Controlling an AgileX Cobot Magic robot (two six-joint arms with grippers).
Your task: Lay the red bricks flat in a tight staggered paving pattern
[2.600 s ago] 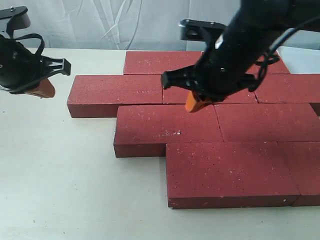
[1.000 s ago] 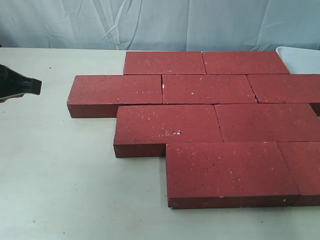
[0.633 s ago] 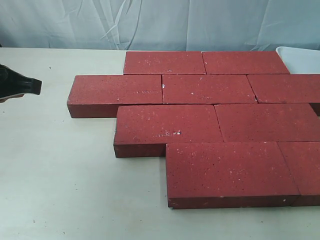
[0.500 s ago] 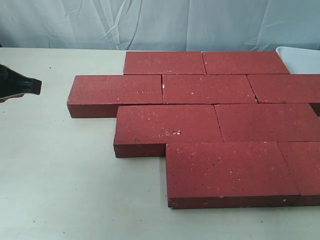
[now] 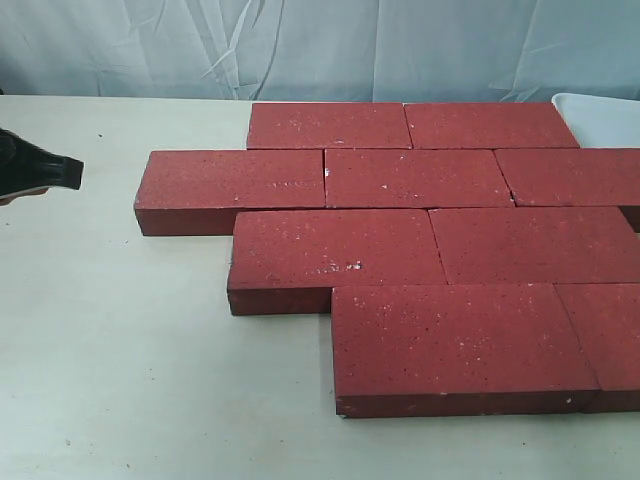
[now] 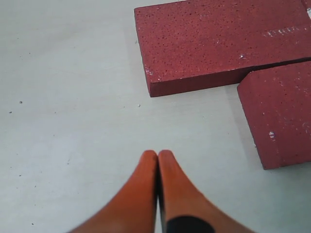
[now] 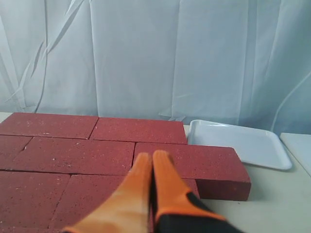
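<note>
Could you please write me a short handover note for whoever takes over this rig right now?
Left gripper: shut, empty, over bare table beside the pattern's left end.
Right gripper: shut, empty, out of the exterior view, its camera looking across the bricks to the white tray.
Red bricks: all flat, four staggered rows, packed together; right edge cut off in the exterior view.
Done: the paving pattern looks laid.
Left: probably only a seam check; the second row's right-hand joint looks slightly skewed.
</note>
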